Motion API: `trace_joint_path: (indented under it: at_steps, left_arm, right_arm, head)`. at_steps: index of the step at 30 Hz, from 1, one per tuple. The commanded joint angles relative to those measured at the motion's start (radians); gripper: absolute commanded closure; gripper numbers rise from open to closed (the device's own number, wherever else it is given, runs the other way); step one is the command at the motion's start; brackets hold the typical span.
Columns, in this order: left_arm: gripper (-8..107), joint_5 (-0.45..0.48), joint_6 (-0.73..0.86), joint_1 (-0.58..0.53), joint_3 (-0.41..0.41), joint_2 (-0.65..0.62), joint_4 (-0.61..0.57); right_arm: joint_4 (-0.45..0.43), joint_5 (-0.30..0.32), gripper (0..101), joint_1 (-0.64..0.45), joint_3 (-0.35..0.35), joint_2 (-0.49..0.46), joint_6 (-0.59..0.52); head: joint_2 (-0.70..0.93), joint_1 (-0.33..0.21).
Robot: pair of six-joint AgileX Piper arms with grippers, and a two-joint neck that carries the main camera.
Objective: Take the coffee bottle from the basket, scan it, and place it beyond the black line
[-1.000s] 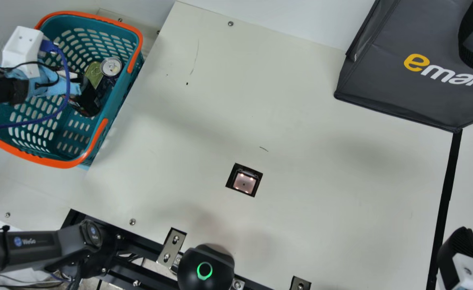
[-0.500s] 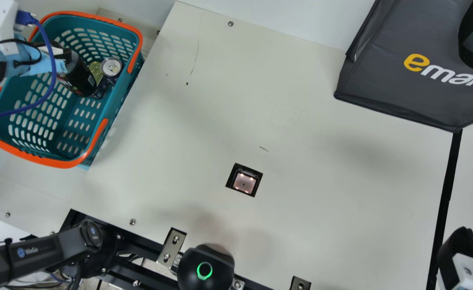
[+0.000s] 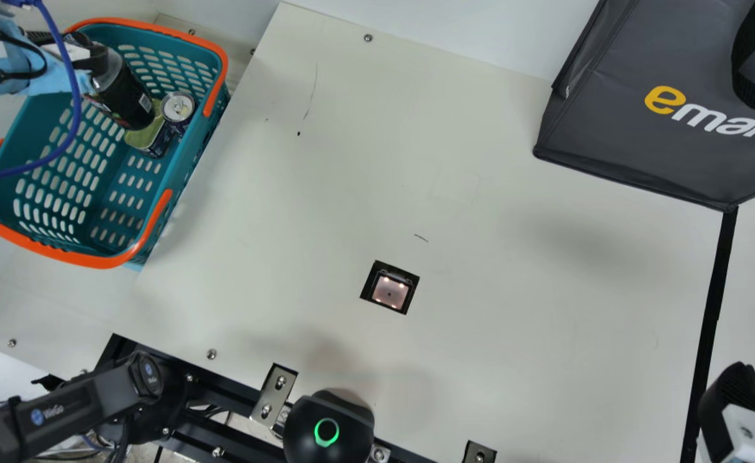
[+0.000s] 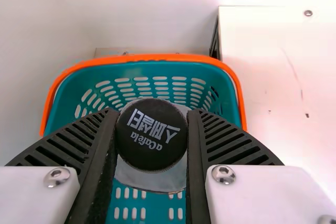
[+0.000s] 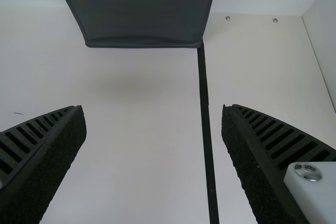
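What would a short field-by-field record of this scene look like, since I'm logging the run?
target: coffee bottle, black cap
target position: over basket, away from scanner
left end effector: shut on the bottle
right end effector: open, holding nothing
basket contents: round-topped can, green-topped tin
scanner: set into table, lit
black line: runs from gray bag's corner

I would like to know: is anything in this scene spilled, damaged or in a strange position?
Nothing looks spilled or badly placed. Only the plain table has small flaws: a thin scratch and a dark speck beside the basket, and a short dark mark near the scanner.
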Motion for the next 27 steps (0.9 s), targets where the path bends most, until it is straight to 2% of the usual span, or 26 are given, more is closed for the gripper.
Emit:
trace_joint_path:
  at_steps: [1, 27]
  left_arm:
    - [89, 0.013, -0.005, -0.007, -0.015, -0.006, 0.005]
    - [89, 0.228, -0.248, -0.231, -0.261, -0.06, 0.112]
  right_arm:
    - [0.0, 0.0, 10, 0.0, 0.0, 0.0, 0.0]
    - [0.0, -0.001, 10, 0.0, 0.0, 0.0, 0.0]
  head:
    - [0.002, -0.026]
    - [0.002, -0.026]
